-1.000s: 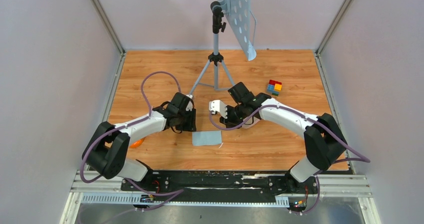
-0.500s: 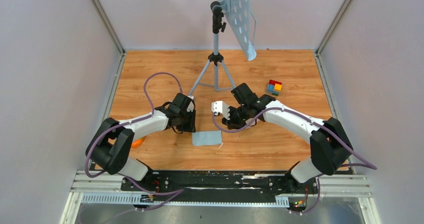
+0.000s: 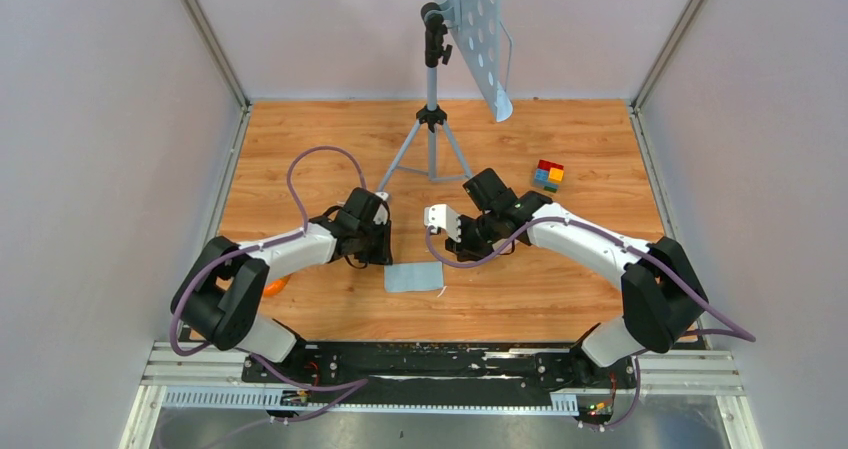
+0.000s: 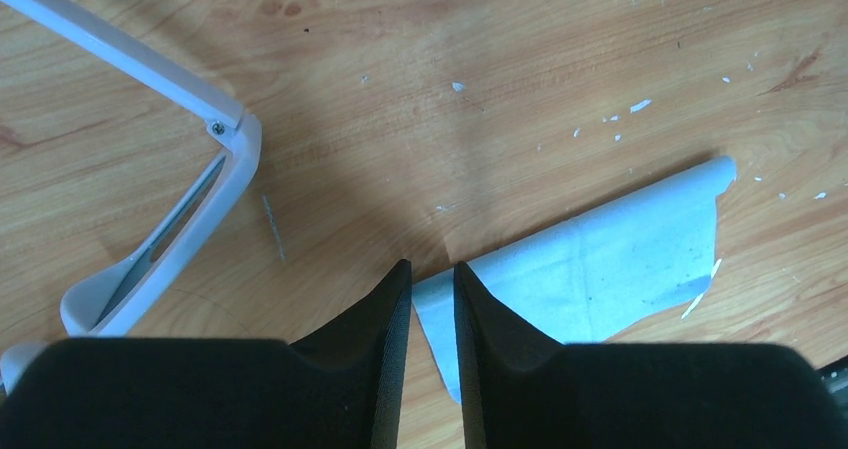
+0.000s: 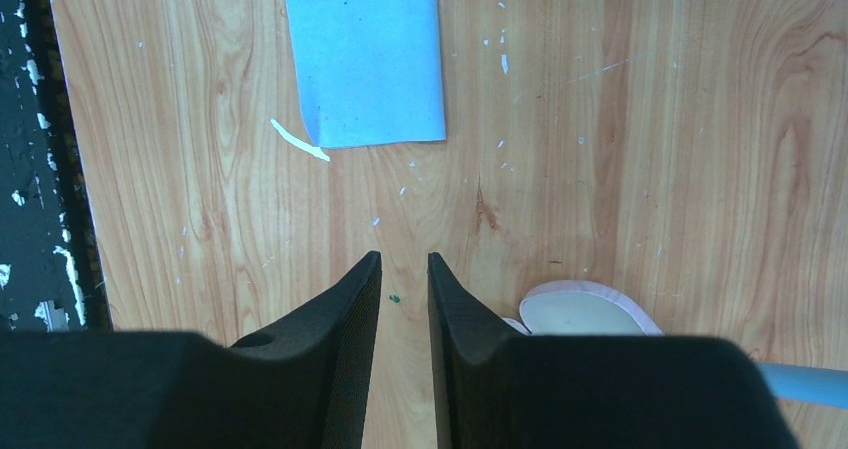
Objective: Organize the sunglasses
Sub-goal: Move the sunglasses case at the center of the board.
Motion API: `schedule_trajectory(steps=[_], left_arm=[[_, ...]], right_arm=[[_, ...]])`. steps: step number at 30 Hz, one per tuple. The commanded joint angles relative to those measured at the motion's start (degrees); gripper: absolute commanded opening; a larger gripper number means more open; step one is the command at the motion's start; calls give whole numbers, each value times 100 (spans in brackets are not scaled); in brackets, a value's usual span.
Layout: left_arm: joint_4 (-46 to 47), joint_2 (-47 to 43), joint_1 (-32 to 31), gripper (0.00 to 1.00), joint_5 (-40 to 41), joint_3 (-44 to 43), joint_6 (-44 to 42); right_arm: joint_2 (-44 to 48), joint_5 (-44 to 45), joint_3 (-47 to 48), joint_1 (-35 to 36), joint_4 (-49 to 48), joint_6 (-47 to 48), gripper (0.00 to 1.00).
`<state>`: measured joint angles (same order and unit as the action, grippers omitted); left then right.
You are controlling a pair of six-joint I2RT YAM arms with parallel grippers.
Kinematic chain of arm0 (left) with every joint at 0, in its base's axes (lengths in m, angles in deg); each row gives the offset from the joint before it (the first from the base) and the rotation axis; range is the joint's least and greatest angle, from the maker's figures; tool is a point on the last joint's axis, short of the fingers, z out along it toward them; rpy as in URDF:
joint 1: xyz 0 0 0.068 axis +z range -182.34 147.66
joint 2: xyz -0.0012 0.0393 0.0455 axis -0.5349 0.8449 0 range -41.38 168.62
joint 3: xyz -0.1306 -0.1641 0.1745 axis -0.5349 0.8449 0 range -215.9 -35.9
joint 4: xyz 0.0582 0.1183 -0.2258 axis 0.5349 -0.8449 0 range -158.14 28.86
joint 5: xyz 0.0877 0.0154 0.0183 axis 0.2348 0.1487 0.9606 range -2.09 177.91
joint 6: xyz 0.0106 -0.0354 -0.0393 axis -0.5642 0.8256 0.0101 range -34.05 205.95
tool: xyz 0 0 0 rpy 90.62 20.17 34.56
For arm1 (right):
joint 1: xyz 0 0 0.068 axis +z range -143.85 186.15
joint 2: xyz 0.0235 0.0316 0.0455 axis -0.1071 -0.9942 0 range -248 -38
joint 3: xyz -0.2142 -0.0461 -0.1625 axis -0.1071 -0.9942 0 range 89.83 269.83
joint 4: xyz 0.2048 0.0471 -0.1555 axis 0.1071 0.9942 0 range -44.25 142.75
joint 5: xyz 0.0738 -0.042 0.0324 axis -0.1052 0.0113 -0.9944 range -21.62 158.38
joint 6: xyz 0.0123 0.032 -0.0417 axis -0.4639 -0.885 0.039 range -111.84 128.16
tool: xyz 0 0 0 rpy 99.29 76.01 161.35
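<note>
Shift left end effector [image 4: 432, 279] sideways over sunglasses [image 4: 236, 149], lying on tabletop [image 4: 450, 69] just beside it, one temple unfolded. Widen first (narrow slit, nothing held), then pinch frame at hinge, not lens. Leave right end effector [image 5: 404, 264], likewise narrow and empty, above bare wood. Counted: one sunglasses, one cloth [image 4: 610, 259], one pink case [image 5: 585, 314], two end effectors.

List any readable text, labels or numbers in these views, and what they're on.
None readable. No print shows on the light blue-grey oblong cloth, the white plastic sunglasses frame, the pale pink oval case or the multicoloured block cube.
</note>
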<state>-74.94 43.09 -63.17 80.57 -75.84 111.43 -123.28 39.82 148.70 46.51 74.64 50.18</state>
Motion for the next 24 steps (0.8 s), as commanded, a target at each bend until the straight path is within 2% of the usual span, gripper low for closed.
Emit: schedule_trajectory(steps=[1, 4, 8, 15, 20, 24], left_arm=[[-212, -88, 33, 25, -31, 146, -26], [-286, -152, 34, 26, -18, 166, -16], [-291, -282, 34, 35, 2, 238, 49], [-312, -402, 33, 37, 70, 285, 90], [-440, -683, 33, 48, 209, 190, 116], [-500, -917, 40, 54, 279, 141, 159]], right_arm=[[55, -123, -26, -75, 188, -68, 27], [63, -116, -8, -79, 195, -74, 27], [64, -77, -7, -78, 214, -65, 27], [114, 289, -13, -170, 295, 164, 26], [327, 846, 37, -498, 694, 1036, 29], [217, 1125, 245, -865, 1392, 2017, 35]])
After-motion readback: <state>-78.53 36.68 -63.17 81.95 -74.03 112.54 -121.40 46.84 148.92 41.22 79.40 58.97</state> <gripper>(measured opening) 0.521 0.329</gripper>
